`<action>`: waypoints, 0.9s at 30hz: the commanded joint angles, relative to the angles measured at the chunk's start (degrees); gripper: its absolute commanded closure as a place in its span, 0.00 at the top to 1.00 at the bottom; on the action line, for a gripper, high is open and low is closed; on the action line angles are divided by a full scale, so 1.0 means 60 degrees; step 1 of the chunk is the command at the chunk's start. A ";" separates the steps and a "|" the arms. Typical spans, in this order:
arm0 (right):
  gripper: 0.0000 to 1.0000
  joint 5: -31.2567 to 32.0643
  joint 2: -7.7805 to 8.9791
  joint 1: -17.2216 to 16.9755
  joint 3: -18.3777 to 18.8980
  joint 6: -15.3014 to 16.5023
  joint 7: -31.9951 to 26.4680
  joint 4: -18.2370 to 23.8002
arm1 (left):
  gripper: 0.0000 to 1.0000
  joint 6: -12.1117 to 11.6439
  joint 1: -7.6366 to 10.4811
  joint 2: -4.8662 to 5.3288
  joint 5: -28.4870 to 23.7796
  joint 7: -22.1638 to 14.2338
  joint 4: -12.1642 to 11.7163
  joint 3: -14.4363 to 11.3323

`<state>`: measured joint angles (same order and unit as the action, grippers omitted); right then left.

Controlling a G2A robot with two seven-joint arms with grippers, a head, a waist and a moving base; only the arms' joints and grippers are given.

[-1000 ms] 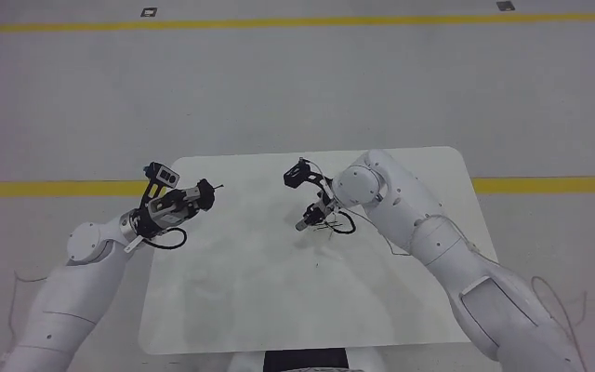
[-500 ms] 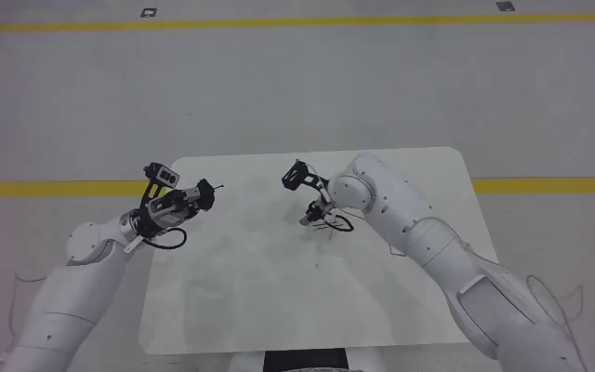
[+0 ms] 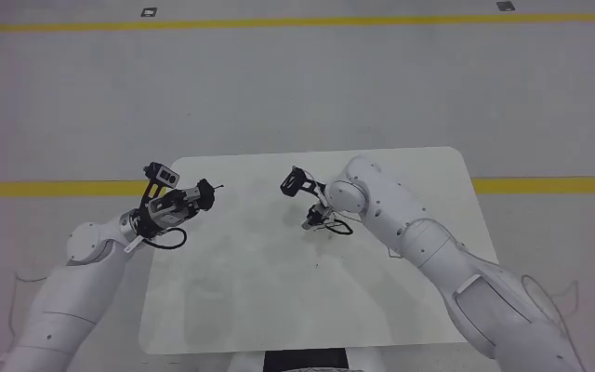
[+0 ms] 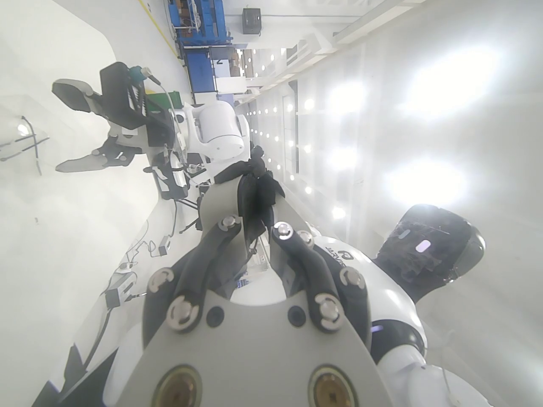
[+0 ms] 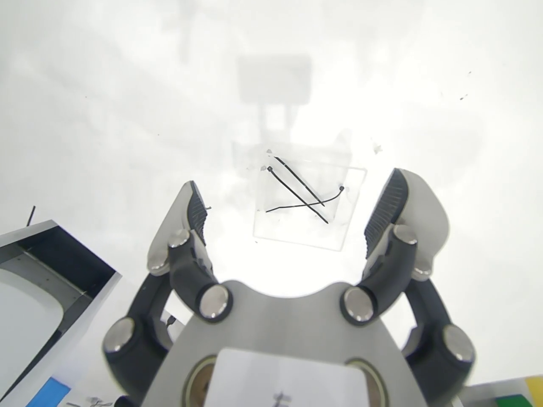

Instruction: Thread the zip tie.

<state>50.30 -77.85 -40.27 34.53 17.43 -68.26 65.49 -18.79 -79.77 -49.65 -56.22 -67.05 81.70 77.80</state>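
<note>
My right pincer (image 5: 295, 184) hangs over the white surface (image 3: 242, 298), a little beyond its middle, and it points down at a small clear tray (image 5: 297, 243) that lies flat there. Its two fingers are spread wide apart and nothing is between them; the ribbed pads (image 5: 384, 205) are bare. Inside the tray lie three black zip ties (image 5: 299, 195). They are loose and cross over each other: two are nearly straight and the third is bent in a soft curve, with its head near one wall of the tray. From my right wrist view the tray sits in the gap between the open fingers, but the pincer is above it and does not touch it. My left pincer (image 3: 206, 192) is over the left edge of the surface, well apart from the right one and from the tray, and it points across toward them. Its fingers are closed together on a black piece (image 4: 258, 196) that sticks out a little past the tips. I cannot tell for sure if this piece is also a zip tie, because it looks only like a dark, crumpled shape.
</note>
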 commanded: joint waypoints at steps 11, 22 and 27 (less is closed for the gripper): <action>1.00 -0.0352 0.0181 0.0045 -0.0050 0.0342 -0.1028 0.0540 | 0.00 0.0000 0.0000 0.0000 0.0000 0.0000 0.0000 0.0000; 0.46 0.0209 0.0227 -0.0070 0.0008 0.0200 -0.0810 0.0528 | 0.00 0.0000 0.0000 0.0000 0.0000 0.0000 0.0000 0.0000; 0.24 0.0310 0.0237 -0.0100 -0.0064 0.0342 -0.0899 0.0587 | 0.00 0.0000 0.0000 0.0000 0.0000 0.0000 0.0000 0.0000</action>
<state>52.16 -76.43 -40.83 34.30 19.50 -73.62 68.90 -18.79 -79.77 -49.65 -56.22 -67.05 81.70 77.80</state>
